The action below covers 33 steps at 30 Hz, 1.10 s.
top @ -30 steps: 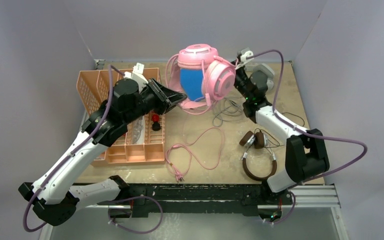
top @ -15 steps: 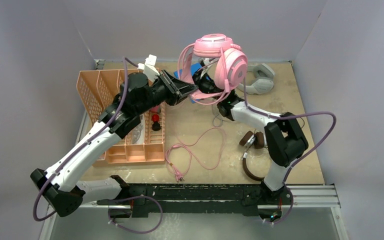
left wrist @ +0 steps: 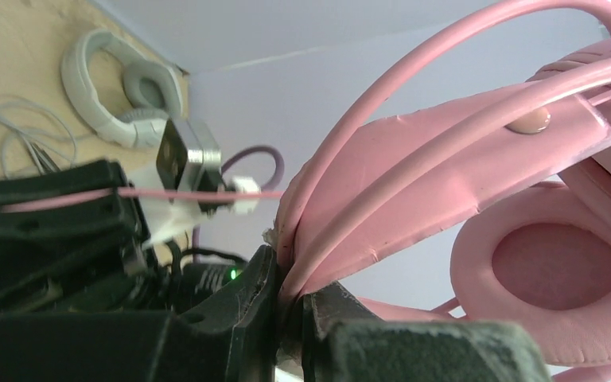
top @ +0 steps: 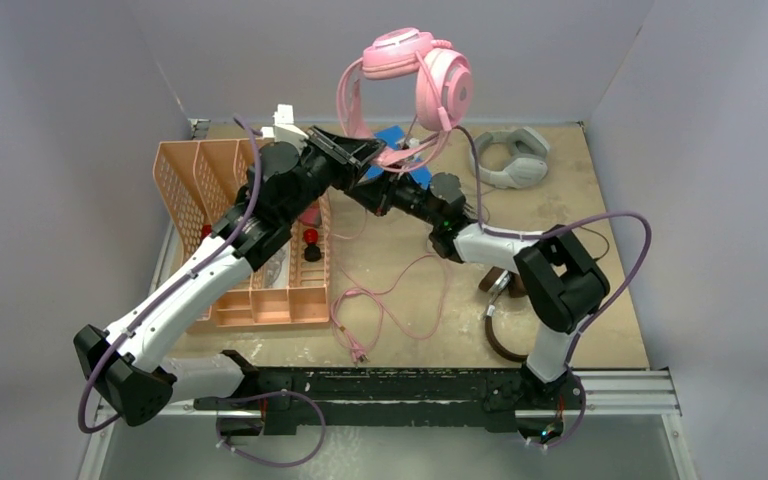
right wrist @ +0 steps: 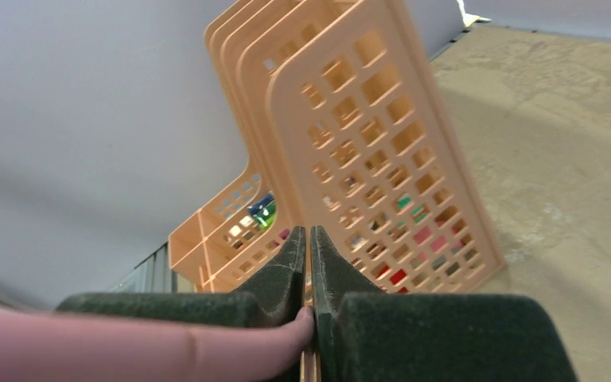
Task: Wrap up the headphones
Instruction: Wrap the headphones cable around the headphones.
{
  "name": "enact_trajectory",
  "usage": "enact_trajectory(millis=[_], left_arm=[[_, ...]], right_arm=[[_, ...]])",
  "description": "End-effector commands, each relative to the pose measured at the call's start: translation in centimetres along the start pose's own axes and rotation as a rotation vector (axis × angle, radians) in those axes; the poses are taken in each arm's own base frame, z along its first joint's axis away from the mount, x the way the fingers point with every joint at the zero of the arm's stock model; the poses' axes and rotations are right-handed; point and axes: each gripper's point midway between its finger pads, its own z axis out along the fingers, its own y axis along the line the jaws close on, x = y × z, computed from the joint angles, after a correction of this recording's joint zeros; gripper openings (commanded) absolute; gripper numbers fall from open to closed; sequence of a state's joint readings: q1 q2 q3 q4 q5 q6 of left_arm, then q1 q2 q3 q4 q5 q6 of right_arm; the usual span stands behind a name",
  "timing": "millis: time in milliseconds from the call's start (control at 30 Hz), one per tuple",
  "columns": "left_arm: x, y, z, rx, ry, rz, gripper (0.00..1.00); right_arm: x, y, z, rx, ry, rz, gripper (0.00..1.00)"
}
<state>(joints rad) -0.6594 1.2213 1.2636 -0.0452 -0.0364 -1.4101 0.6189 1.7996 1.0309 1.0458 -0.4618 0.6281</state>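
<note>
High above back of tabletop (top: 610, 210): pink headset (top: 415, 70) aloft, left pincer (left wrist: 290, 306) clenched on its headband. Right pincer (right wrist: 310, 318) clenched on pink cable (top: 400, 300); most of it lies loose below. Wrapping barely begun; grey headset (top: 508, 160), brown headset (top: 495, 335) lie untouched.

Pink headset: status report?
Left gripper shut on pink over-ear headset headband, held aloft. Right gripper shut on pink cable; slack trails to table. Peach slotted rack beside left arm.

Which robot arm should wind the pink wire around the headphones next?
Probably the right: the right gripper pinches the pink cable, while the left gripper is busy holding the pink headphones up by the headband.
</note>
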Motion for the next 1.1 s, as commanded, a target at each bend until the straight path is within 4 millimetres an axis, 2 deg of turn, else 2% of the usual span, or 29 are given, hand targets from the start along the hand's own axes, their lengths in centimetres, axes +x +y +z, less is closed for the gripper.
enact_trajectory(millis=[0, 133, 267, 400, 500, 633, 800, 967, 1067], left_arm=[[-5.2, -11.5, -4.0, 0.378, -0.216, -0.050, 0.00], [-7.1, -10.4, -3.8, 0.318, -0.322, -0.005, 0.00], [-10.0, -8.8, -4.5, 0.200, -0.488, 0.108, 0.00], [-12.4, -7.3, -5.8, 0.080, -0.612, 0.208, 0.00], [-13.3, -7.1, -6.9, 0.043, -0.661, 0.225, 0.00], [-14.3, -5.4, -7.3, -0.079, -0.707, 0.257, 0.00], [-16.3, -3.4, -8.3, -0.226, -0.809, 0.356, 0.00], [-18.7, -0.4, -10.1, -0.447, -0.959, 0.497, 0.00], [-19.4, 0.9, -10.6, -0.541, -1.003, 0.569, 0.00]], right_arm=[[-0.5, 4.0, -0.1, -0.089, -0.041, -0.002, 0.05], [0.7, 5.5, -0.8, -0.116, -0.040, 0.019, 0.06], [1.8, 7.0, -2.2, -0.134, -0.024, 0.032, 0.00], [1.9, 9.0, -3.7, -0.156, -0.011, 0.007, 0.00], [1.8, 9.2, -4.6, -0.125, 0.001, -0.024, 0.00], [1.3, 9.5, -5.3, -0.092, 0.026, -0.036, 0.00], [2.3, 10.1, -6.8, -0.035, 0.138, -0.034, 0.00], [3.1, 12.7, -8.8, -0.019, 0.270, -0.089, 0.00], [3.5, 14.8, -10.3, -0.028, 0.329, -0.125, 0.00]])
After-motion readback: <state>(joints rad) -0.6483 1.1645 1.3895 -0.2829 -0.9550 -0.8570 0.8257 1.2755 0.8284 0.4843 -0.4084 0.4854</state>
